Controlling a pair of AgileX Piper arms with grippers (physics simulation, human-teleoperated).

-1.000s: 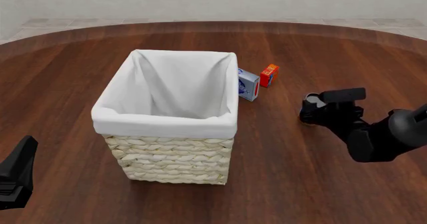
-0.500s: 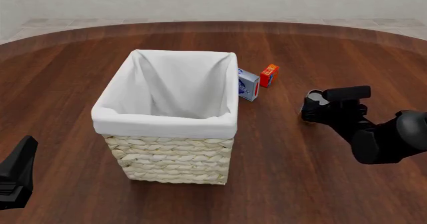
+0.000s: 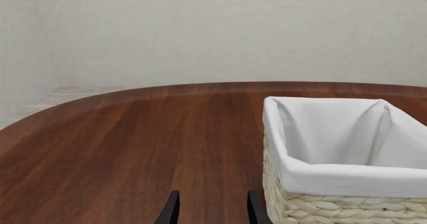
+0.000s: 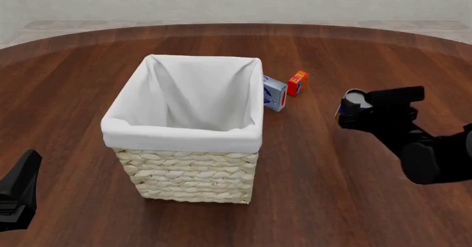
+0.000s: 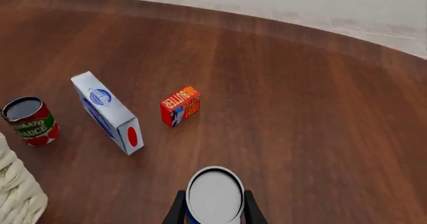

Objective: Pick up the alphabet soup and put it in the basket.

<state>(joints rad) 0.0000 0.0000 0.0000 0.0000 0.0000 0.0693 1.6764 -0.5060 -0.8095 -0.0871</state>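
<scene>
Fingers of our right hand (image 5: 213,210) sit tight against both sides of the alphabet soup (image 5: 214,195), so we have the can clamped; in the right wrist view its grey lid fills the gap between them. From the front we see the right hand (image 4: 352,110) higher than it was a second ago, and the can (image 4: 354,99) has come up with it, now clear of the surface (image 4: 310,164) rather than standing on it. We judge that the lift has begun and the grip is holding.

Our left hand (image 3: 210,211) is parked low at the near left, its fingers parted with nothing between them, and it has not moved.

Beyond the can, the right wrist view shows an orange-red box (image 5: 180,105), a blue-and-white box (image 5: 107,111) and a tomato sauce can (image 5: 29,121) standing on the wood, all well apart from our grip. The basket (image 4: 184,131) stands to the left of the right hand, its white-lined opening upward with nothing seen inside.

What remains, as we judge it, is more height to clear the basket's tall rim, then a carry leftward over the opening before we let go.
</scene>
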